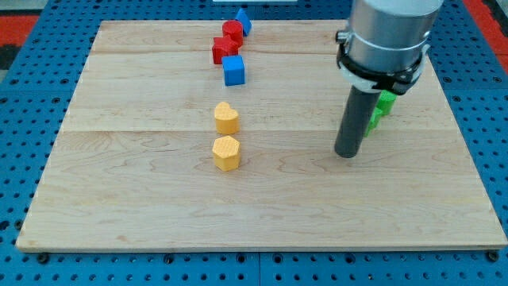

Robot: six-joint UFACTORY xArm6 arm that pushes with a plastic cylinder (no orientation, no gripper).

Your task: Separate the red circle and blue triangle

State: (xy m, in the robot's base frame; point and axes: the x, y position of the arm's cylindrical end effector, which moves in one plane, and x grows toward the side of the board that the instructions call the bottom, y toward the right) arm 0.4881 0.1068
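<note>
The red circle (232, 32) and blue triangle (243, 21) sit touching at the table's (119, 199) top edge; nothing separated. The tool, a bare rod, grips nothing; my tip (346, 153) stands well apart.

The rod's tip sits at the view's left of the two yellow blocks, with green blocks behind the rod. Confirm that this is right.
Not right. The camera view shows my tip at the view's right of the two yellow blocks, well apart from them. The green blocks do sit behind the rod.
</note>
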